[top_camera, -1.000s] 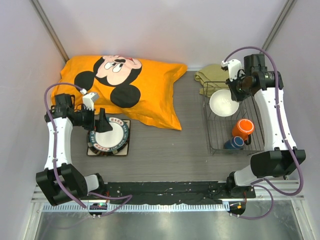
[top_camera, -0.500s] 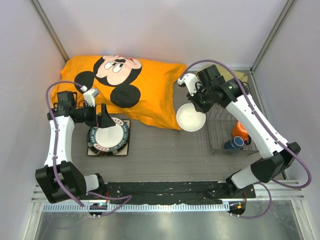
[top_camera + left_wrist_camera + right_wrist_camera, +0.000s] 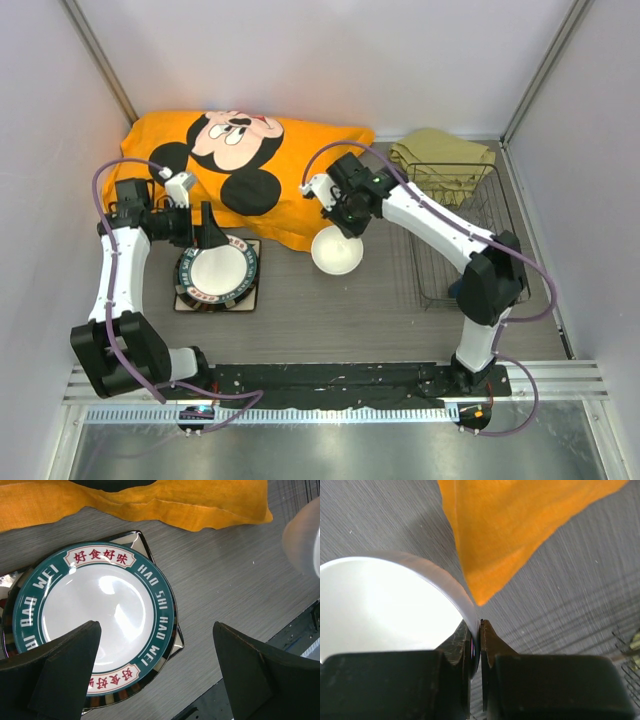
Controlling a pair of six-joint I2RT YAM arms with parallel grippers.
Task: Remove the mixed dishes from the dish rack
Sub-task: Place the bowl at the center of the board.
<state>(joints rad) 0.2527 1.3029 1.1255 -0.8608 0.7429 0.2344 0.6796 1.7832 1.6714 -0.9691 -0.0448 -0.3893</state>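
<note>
My right gripper [image 3: 345,222] is shut on the rim of the white bowl [image 3: 337,251] and holds it over the table's middle, left of the dark wire dish rack [image 3: 430,240]. In the right wrist view the jaws [image 3: 479,635] pinch the bowl's wall [image 3: 380,610]. My left gripper [image 3: 205,235] is open and empty just above a stack of plates: the white plate with a dark green lettered rim [image 3: 97,620] lies on top of the brown plate [image 3: 125,692] and the square plate [image 3: 180,300]. The mug and the blue cup are hidden behind my right arm.
An orange Mickey Mouse pillow [image 3: 250,170] lies at the back left, its corner close to the bowl [image 3: 520,525]. An olive cloth [image 3: 440,155] sits behind the rack. Walls close in on the left, right and back.
My right arm has lifted the white bowl out of the rack and carried it left to the table's middle. My left gripper has stayed open over the plate stack.
</note>
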